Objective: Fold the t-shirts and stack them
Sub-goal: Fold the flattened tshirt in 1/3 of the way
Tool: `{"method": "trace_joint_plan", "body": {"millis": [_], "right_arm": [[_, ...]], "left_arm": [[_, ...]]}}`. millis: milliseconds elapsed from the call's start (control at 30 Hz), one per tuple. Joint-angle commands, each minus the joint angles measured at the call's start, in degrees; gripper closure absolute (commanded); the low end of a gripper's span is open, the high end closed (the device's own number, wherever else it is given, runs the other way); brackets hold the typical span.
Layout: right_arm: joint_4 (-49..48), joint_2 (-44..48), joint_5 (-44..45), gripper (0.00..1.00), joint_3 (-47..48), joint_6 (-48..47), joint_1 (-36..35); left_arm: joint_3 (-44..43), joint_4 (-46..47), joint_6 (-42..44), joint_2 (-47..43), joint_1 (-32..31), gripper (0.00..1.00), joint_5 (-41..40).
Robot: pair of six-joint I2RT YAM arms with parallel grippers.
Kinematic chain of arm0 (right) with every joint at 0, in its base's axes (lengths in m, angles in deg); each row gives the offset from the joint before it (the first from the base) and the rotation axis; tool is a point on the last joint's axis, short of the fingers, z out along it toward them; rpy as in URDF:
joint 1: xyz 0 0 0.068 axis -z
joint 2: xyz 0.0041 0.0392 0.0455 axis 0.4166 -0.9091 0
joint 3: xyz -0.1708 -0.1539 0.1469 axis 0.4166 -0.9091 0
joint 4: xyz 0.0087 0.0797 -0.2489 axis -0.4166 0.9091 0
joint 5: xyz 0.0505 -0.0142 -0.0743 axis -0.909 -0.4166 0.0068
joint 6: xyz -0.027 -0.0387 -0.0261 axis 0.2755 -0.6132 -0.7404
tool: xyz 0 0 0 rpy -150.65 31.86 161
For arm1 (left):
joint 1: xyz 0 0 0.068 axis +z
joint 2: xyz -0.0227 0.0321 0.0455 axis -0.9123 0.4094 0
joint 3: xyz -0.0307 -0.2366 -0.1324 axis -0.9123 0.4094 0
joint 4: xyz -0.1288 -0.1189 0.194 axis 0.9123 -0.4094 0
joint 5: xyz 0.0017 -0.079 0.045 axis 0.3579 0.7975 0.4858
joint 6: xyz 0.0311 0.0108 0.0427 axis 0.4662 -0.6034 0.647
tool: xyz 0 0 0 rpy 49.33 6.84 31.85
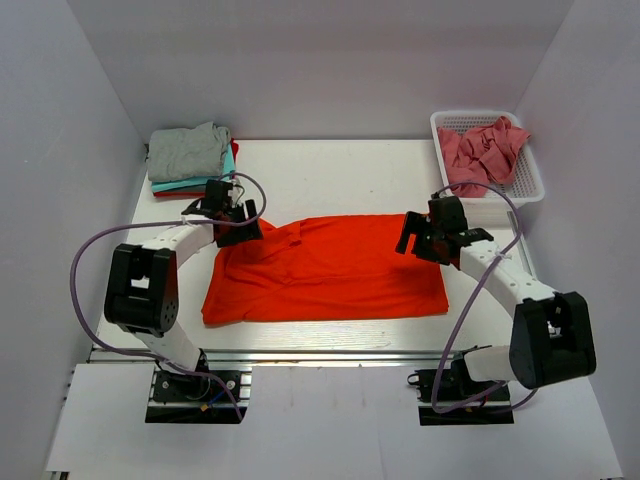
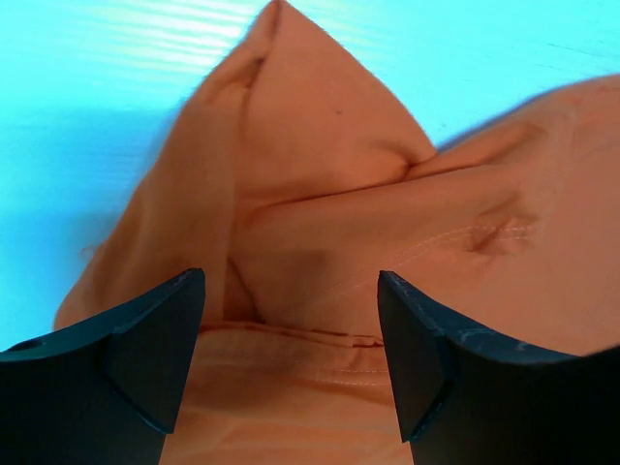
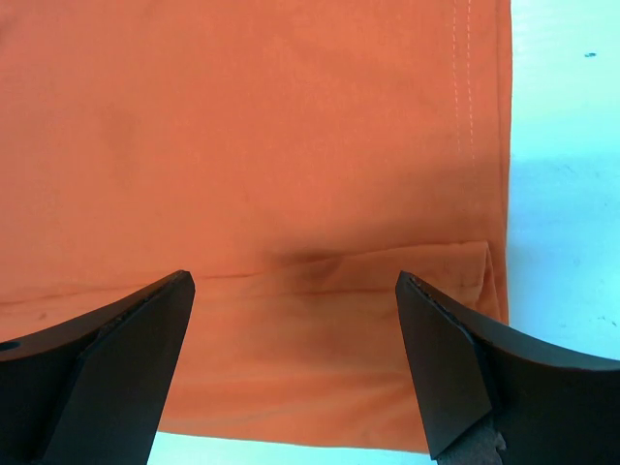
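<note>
Orange-red t-shirt [image 1: 330, 268] lies spread near the front edge of the bench [image 1: 340, 180]; left pincer [image 1: 243, 228] and right pincer [image 1: 415, 240] stand wide open over it, gripping nothing.

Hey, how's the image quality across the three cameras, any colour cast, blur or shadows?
Top external: even, soft light, sharp, the orange-red t-shirt vivid, only faint shadows. Left wrist: strong cyan cast on the table, shirt washed to pale orange, the fingers soft-edged near the lens. Right wrist: same cast, a dark shadow patch on the cloth between the fingers, stitching crisp.
</note>
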Motion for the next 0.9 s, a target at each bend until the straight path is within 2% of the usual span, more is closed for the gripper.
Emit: {"method": "trace_joint_plan", "body": {"millis": [0, 300, 500, 633, 767, 800, 867], "right_arm": [[-0.3, -2.9, 0.9, 0.1, 3.2, -0.8, 0.1], [0.8, -7.2, 1.7, 0.1, 4.3, -0.8, 0.1], [0.8, -7.7, 2.1, 0.1, 4.6, -0.7, 0.0], [0.8, -7.9, 1.9, 0.1, 4.8, -0.7, 0.2], [1.1, -7.6, 2.3, 0.1, 4.4, -0.6, 0.1], [1.0, -7.3, 2.5, 0.1, 4.4, -0.5, 0.3], [1.0, -7.3, 2.6, 0.1, 4.3, -0.4, 0.1]], "left_arm": [[-3.2, 3.2, 3.4, -0.7, -0.7, 0.19, 5.8], [-2.7, 2.9, 5.0, 3.5, -1.8, 0.21, 6.3], [-6.4, -0.5, 6.2, 8.1, -2.4, 0.24, 1.5], [-10.8, -4.1, 5.5, 11.7, -2.4, 0.25, -4.9], [-11.6, -5.2, 5.5, 12.5, -2.9, 0.25, -6.0], [-11.1, -4.5, 5.5, 12.5, -2.9, 0.26, -5.4], [-11.1, -3.1, 5.5, 13.1, -2.9, 0.36, -3.5]]}}
